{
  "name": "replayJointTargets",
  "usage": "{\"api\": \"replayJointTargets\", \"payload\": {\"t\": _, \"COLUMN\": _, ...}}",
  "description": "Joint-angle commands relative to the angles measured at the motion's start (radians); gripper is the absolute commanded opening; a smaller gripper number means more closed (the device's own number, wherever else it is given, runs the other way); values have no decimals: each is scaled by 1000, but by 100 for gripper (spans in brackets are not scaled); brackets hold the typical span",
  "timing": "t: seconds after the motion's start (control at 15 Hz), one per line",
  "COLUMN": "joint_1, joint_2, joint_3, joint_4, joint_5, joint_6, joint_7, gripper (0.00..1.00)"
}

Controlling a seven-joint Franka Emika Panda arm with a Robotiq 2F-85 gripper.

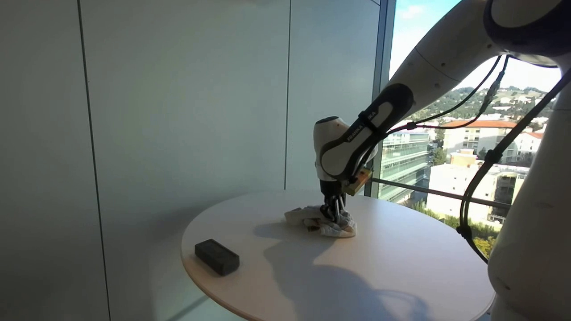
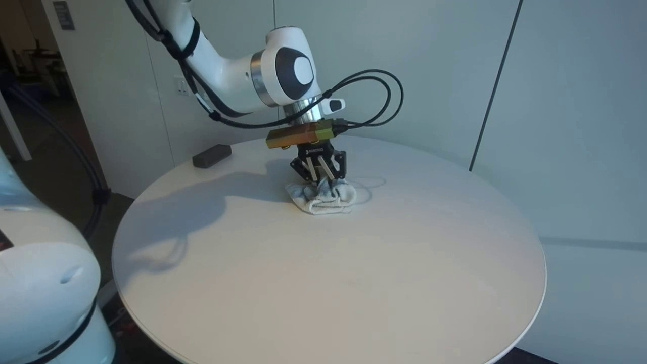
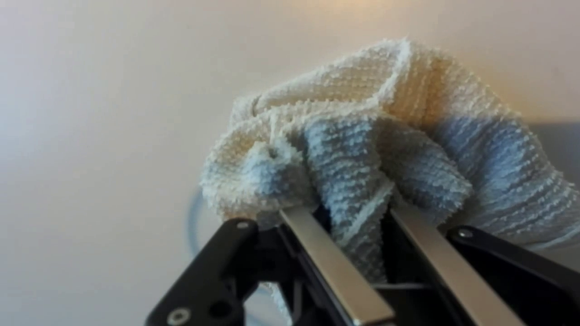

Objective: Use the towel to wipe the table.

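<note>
While fingers grip towel, both exterior views alone show a block.

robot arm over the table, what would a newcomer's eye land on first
First is probably the big white arm reaching over the round table, its tool clamped on a crumpled towel there. Next come the dark block near the table's edge and, in an exterior view, the bright window behind the arm.
</note>
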Motion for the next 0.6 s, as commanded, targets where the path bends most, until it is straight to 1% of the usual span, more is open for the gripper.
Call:
{"api": "replayJointTargets", "payload": {"t": 0.0, "joint_1": 35, "joint_2": -29, "joint_3": 9, "joint_4": -46, "joint_5": 81, "joint_6": 20, "joint_7": -86, "gripper": 10}}
{"api": "replayJointTargets", "payload": {"t": 0.2, "joint_1": 97, "joint_2": -96, "joint_3": 47, "joint_4": -88, "joint_5": 164, "joint_6": 13, "joint_7": -177, "gripper": 10}}
{"api": "replayJointTargets", "payload": {"t": 0.27, "joint_1": 111, "joint_2": -108, "joint_3": 63, "joint_4": -93, "joint_5": 168, "joint_6": -6, "joint_7": -162, "gripper": 12}}
{"api": "replayJointTargets", "payload": {"t": 0.33, "joint_1": 120, "joint_2": -118, "joint_3": 77, "joint_4": -97, "joint_5": 162, "joint_6": -20, "joint_7": -138, "gripper": 44}}
{"api": "replayJointTargets", "payload": {"t": 0.4, "joint_1": 118, "joint_2": -137, "joint_3": 91, "joint_4": -106, "joint_5": 133, "joint_6": -27, "joint_7": -94, "gripper": 45}}
{"api": "replayJointTargets", "payload": {"t": 0.47, "joint_1": 103, "joint_2": -180, "joint_3": 109, "joint_4": -123, "joint_5": 73, "joint_6": -37, "joint_7": -25, "gripper": 50}}
{"api": "replayJointTargets", "payload": {"t": 0.53, "joint_1": 90, "joint_2": -222, "joint_3": 119, "joint_4": -139, "joint_5": 33, "joint_6": -46, "joint_7": 19, "gripper": 58}}
